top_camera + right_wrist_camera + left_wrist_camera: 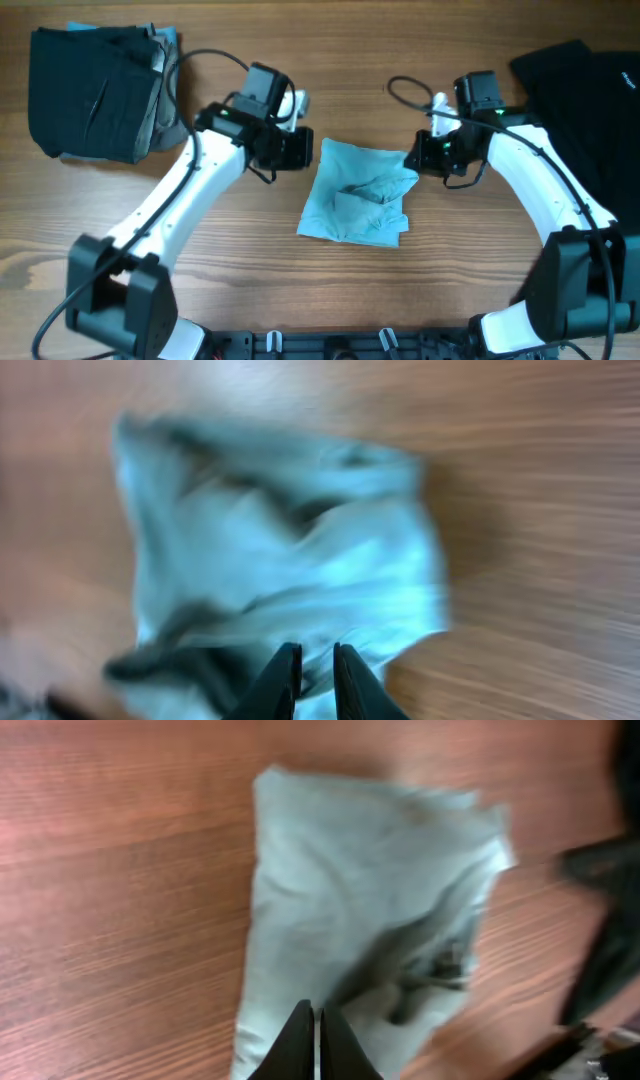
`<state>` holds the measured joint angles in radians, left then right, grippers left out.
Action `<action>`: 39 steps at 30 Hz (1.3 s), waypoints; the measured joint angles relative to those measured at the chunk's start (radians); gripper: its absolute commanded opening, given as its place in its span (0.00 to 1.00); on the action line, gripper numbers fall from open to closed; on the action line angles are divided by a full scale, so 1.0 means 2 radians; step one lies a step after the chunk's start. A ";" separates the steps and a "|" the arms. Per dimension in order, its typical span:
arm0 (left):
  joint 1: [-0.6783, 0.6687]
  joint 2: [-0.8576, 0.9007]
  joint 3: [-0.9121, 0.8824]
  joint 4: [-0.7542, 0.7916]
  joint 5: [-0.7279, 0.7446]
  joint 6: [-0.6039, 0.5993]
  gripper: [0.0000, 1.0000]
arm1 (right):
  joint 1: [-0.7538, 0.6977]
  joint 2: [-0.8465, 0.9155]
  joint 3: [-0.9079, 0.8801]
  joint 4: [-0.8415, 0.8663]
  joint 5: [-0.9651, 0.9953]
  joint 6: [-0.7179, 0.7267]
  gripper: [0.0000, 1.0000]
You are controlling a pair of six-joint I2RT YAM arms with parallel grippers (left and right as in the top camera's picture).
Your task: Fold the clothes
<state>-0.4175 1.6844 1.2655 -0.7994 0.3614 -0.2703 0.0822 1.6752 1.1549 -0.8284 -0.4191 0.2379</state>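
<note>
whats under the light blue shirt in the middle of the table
The light-blue shirt lies crumpled on the wooden table, and bare wood shows all around it. Nothing else pokes out from its edges. Whatever might lie beneath its folds is covered.

You're looking at a plain pale-blue shirt (pixel 358 192) on a brown wood-grain table (pixel 330 290), a plain black shirt (pixel 590 95) to one side, and white arms (pixel 185 195) with black joints.
</note>
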 measured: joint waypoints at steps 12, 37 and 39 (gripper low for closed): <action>-0.115 0.076 -0.048 0.071 0.121 0.004 0.04 | -0.022 0.000 0.000 0.015 0.008 0.044 0.16; 0.036 -0.055 0.007 -0.106 0.068 0.064 0.37 | 0.086 0.000 0.000 -0.036 -0.021 -0.076 0.13; 0.036 -0.046 0.001 -0.119 0.060 0.070 0.46 | 0.089 0.000 0.000 -0.043 -0.012 -0.062 0.39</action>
<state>-0.3458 1.5932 1.2671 -1.0370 0.4812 -0.1310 0.2604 1.6756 1.1553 -0.9142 -0.4423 0.1135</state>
